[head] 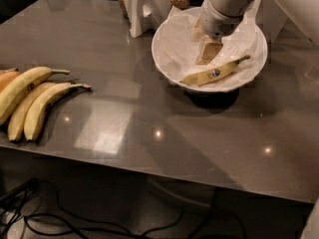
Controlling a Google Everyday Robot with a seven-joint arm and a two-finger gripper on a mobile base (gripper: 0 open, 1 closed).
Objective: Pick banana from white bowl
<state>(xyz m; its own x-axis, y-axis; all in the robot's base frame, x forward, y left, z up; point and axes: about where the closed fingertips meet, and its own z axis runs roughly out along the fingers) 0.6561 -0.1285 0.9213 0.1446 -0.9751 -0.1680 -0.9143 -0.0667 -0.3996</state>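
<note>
The grey bench [149, 133] carries everything. The white bowl [155, 54] sits toward 1 o'clock on it, raised on a dark base [212, 99] and lined with crumpled paper [177, 46]. A bunch of fatter bananas [30, 96] lies well apart at 9 o'clock and is not the target.

The gripper [209, 51] hangs inside the bowl near its centre, pointing down, just beside the banana on its 11 o'clock side. Whether the jaws are spread or pressed together cannot be told from this view, and nothing appears to be held.

The banana [202, 77] lies flat on the paper in the bowl's 6 o'clock half. Its blunt end is at 8 o'clock and its thin stem [243, 59] points toward 2 o'clock. A blue sticker [215, 72] marks roughly mid-length.

It should be light and fairly firm, but the skin is smooth and bruises under a hard squeeze. The curved body may roll on loose paper. The best hold is probably across the width near the sticker, where it balances. The stem is too thin to grip safely.
</note>
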